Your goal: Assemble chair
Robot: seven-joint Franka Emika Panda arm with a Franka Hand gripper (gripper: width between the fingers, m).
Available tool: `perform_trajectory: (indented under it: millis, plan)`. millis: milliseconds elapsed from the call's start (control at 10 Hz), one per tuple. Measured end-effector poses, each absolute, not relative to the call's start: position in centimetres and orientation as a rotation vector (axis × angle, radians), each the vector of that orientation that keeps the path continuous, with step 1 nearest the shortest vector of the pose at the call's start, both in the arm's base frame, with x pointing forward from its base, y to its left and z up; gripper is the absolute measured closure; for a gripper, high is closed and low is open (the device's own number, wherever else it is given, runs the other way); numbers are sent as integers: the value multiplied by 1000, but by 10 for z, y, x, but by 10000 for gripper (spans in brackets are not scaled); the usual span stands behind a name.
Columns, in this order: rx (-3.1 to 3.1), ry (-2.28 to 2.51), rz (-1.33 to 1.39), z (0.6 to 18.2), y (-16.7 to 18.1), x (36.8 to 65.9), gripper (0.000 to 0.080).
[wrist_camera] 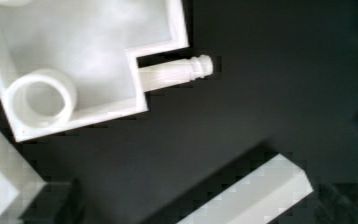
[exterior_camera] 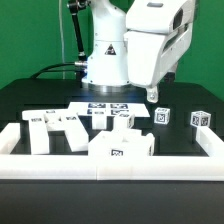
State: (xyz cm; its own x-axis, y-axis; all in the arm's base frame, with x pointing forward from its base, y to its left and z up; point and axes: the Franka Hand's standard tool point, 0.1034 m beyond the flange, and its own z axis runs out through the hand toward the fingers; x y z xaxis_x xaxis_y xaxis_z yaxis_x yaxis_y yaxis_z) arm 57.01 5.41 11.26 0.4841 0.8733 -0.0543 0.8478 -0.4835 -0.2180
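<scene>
The fingers hang above the black desk, spread wide apart and holding nothing. The white chair pieces lie loose on the desk, between the marker board and the white wall. Two small blocks stand at the exterior view's right.

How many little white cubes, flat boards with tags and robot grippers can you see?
Little white cubes: 2
Marker board: 1
Gripper: 1
Total: 4
</scene>
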Motion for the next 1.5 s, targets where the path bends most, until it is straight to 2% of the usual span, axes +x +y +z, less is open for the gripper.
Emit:
perform_trajectory:
  millis: [800,1100,1500]
  plan:
    - [-2616,-1437,227,109,47,573,150]
    - [-2719,-1250,181,99,26,584,150]
    - [-2885,-852,213,99,28,583,150]
